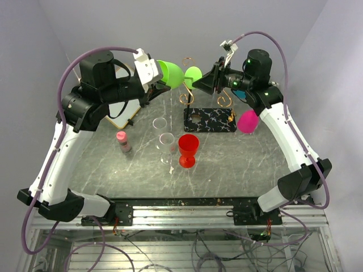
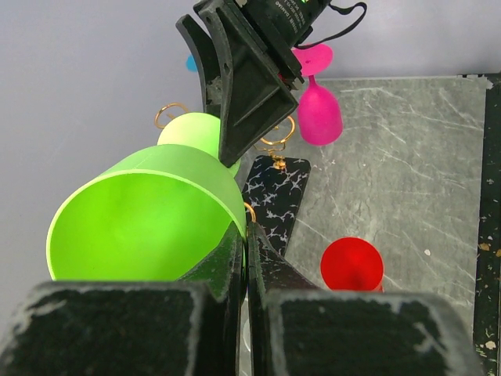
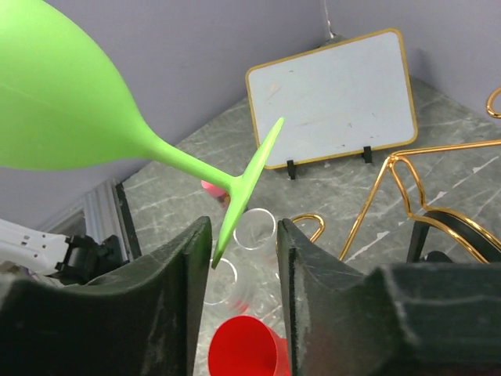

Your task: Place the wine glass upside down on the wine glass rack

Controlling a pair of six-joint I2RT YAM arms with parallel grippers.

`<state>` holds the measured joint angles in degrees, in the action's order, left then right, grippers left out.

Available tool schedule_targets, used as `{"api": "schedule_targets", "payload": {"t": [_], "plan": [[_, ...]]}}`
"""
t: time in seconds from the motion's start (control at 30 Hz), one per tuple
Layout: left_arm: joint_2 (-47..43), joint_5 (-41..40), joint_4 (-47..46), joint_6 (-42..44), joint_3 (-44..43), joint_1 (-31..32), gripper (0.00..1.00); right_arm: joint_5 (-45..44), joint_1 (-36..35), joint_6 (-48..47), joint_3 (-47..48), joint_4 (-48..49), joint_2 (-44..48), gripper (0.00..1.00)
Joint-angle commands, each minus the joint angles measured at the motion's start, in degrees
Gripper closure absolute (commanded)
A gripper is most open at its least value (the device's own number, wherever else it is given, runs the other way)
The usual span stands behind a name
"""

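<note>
The green wine glass [image 1: 171, 73] is held on its side in the air, in front of the wine glass rack [image 1: 209, 120], a gold wire stand on a black white-veined base. My left gripper [image 1: 157, 79] is shut on the glass's rim; in the left wrist view the fingers [image 2: 235, 258] pinch the bowl wall [image 2: 149, 219]. My right gripper [image 1: 199, 84] is open, its jaws either side of the glass's foot [image 3: 244, 188], whose lower edge lies close to the left finger [image 3: 188, 266]. A pink wine glass [image 1: 248, 120] hangs upside down on the rack's right arm.
A red wine glass [image 1: 188, 148] stands upright in front of the rack, with two clear glasses [image 1: 167, 140] and a pink-capped bottle [image 1: 122, 141] to its left. A white gold-edged board [image 3: 333, 98] stands at the back left. Gold scroll arms [image 3: 391, 188] lie just behind my right gripper.
</note>
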<state>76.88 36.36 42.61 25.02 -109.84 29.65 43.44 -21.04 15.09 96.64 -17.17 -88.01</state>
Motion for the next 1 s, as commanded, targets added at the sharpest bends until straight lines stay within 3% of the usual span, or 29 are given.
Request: {"api": "schedule_targets", "payload": {"t": [0.0,0.27,0.4,0.53,0.73,0.87,0.97], "plan": [[0.02,-0.74,-3.17,-0.29,-0.15,-0.56,0.93,1.46,-0.2,4.2,1.39,3.49,-0.54,0.65],[-0.15,-0.65,-3.23,-0.16,0.67,-0.56,0.93,0.67,-0.15,6.62,1.18,4.64,-1.09,0.85],[-0.24,-0.28,-3.53,-0.87,1.15,-0.56,0.9,-0.56,-0.06,7.25,1.47,4.46,-1.37,1.0],[-0.41,0.94,-3.94,-1.71,1.76,-0.57,0.85,-2.82,0.76,6.52,2.28,3.55,-1.28,1.0],[-1.31,1.29,-3.31,-1.06,2.98,-0.56,0.6,-3.84,2.82,5.61,2.24,3.56,-0.95,1.0],[-2.51,-0.23,-2.38,-0.47,3.68,-0.6,0.37,-5.91,4.56,2.75,2.49,2.64,-0.36,1.0],[-3.64,-1.43,-1.44,0.27,4.37,-0.81,0.28,-8.96,6.07,-0.32,2.89,2.35,0.06,1.0]]}}
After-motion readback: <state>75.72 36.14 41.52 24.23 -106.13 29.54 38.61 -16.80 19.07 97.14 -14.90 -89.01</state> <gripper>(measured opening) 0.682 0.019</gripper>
